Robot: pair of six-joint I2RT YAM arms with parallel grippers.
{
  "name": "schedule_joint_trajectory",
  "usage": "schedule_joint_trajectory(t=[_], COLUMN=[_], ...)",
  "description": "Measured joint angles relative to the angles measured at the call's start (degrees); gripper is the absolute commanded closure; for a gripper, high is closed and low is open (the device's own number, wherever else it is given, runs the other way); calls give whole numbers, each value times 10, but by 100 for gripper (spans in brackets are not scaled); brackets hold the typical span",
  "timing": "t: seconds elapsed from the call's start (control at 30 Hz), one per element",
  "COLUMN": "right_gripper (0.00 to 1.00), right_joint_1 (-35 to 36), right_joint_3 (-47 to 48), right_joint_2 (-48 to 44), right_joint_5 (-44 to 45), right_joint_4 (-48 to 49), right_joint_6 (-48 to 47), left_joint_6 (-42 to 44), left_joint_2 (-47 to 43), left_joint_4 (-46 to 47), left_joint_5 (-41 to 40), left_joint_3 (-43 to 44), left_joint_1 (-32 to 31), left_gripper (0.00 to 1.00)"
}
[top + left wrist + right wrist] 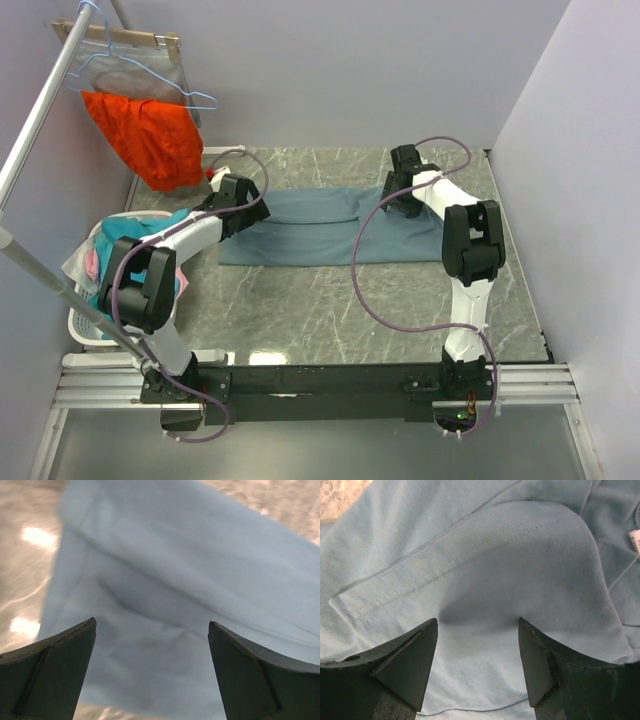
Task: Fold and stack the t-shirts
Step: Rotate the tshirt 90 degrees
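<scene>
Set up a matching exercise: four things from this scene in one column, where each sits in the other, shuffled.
Things:
1. blue t-shirt
2. orange garment
3. white basket
4. right gripper

Places:
a. hanging at the far left
b. beside the left arm, holding clothes
c. spread flat on the table
d. over the shirt's right end

Pairs: 1-c, 2-a, 3-b, 4-d

- Top view: bright, even, soft light from above; sharp all over, with a pale sheen on the table (pixel 300 310) at its near edge.
- Left wrist view: blurred throughout; the shirt (pixel 190 570) shows no weave, and white glare spots sit on the table at the left.
- Right wrist view: sharper; the shirt's stitching reads clearly, and soft shadow pools under its raised fold.
</scene>
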Motion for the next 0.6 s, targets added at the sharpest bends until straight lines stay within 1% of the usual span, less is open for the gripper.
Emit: schedule_joint_trajectory(t=[0.13, 0.23, 0.3, 0.47, 0.6], right_gripper=[28, 28, 28, 28, 28], right_joint_1=[-1, -2, -2, -2, -2], right_joint_3=[0, 0, 7, 81, 158], right_joint_2=[2, 4, 10, 61, 107], right_joint_5=[-3, -3, -2, -6, -21], right_joint_4=[-9, -15, -28, -77, -118], right_joint_6=[9, 12, 12, 1, -20], left_joint_6=[1, -3, -8, -38, -74], left_joint_2=[34, 54, 58, 7, -46], left_joint_4=[5, -6, -11, 46, 83], left_joint_5=[21, 24, 20, 12, 9], left_joint_3=[25, 18, -8, -92, -167], left_joint_1=[-2, -12, -23, -59, -120], left_gripper=[1, 1, 1, 0, 1])
